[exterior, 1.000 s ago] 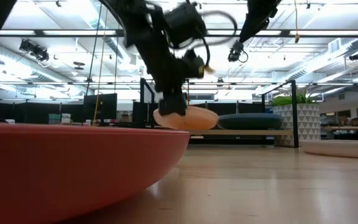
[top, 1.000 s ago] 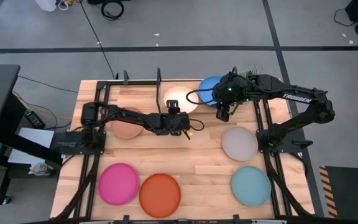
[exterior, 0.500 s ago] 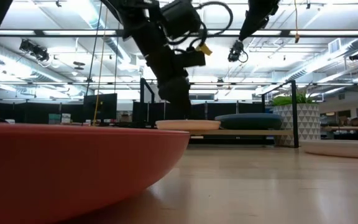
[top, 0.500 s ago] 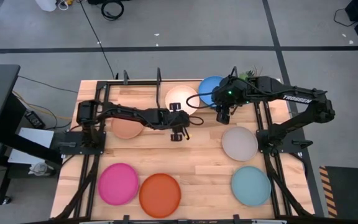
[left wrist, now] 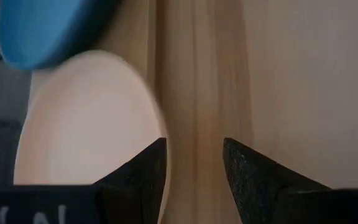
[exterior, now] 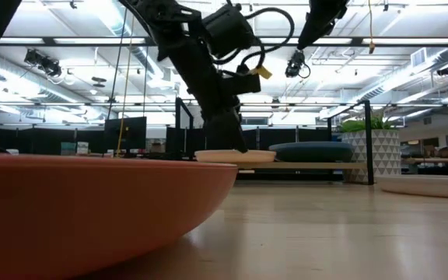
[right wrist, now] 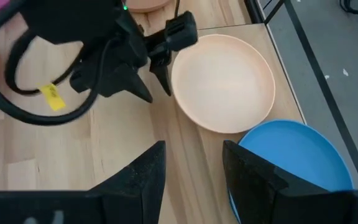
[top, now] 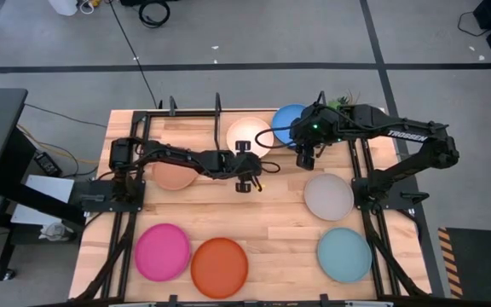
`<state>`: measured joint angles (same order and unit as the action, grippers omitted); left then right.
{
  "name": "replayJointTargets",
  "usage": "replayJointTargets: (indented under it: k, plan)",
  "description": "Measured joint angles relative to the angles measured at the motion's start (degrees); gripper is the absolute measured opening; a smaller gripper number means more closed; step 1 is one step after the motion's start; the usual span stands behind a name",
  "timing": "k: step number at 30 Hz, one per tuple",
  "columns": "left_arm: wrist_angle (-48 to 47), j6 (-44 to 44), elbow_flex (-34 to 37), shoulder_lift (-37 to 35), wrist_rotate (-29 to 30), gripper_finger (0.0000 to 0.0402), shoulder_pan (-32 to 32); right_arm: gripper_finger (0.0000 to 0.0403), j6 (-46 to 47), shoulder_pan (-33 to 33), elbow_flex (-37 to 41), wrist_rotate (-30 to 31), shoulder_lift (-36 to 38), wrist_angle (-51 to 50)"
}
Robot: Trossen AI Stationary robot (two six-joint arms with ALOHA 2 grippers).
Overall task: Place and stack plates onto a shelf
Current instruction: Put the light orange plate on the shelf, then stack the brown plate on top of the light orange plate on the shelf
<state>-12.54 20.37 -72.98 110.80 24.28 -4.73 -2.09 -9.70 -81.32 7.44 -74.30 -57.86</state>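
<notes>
The cream plate (top: 250, 134) lies flat on the shelf's (top: 218, 104) pale base (exterior: 302, 165), with the blue plate (top: 290, 121) beside it. My left gripper (top: 245, 154) stands open at the cream plate's near rim (left wrist: 135, 124), one finger by the rim, the other over bare wood. My right gripper (top: 305, 156) hangs open in the air near the blue plate (right wrist: 284, 155). On the table lie the tan (top: 174, 176), grey (top: 328, 196), light teal (top: 344, 254), magenta (top: 163, 251) and orange (top: 220, 267) plates. No dark teal plate shows.
The shelf's black posts (exterior: 368, 140) rise at the table's far edge. A potted green plant (exterior: 368, 124) stands past the blue plate. Black arm frames (top: 366, 170) run down both sides of the table. Bare wood lies in the middle between the plates.
The cream plate, held tilted with its near rim raised a second ago, has come down flat on the shelf's base. My left gripper has let go of it and drawn back slightly toward the table's near edge. My right gripper has stayed still.
</notes>
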Motion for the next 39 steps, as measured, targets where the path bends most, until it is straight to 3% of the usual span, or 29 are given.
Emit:
replayJointTargets:
  k: [12, 33, 39]
  plan:
    - [1.6, 2.9, 0.0, 2.4, 5.6, 0.0166, -3.5, 0.0165, -0.3, 0.0, 0.0, 0.0, -0.6, 0.2]
    - [1.3, 4.8, 0.0, 2.3, 12.0, 0.0166, -2.9, 0.0165, -0.2, 0.0, 0.0, 0.0, -0.6, 0.2]
    - [-4.3, 4.0, 0.0, -0.8, 11.9, 0.0166, -0.2, 0.0165, 0.2, 0.0, 0.2, -0.1, -0.6, -0.7]
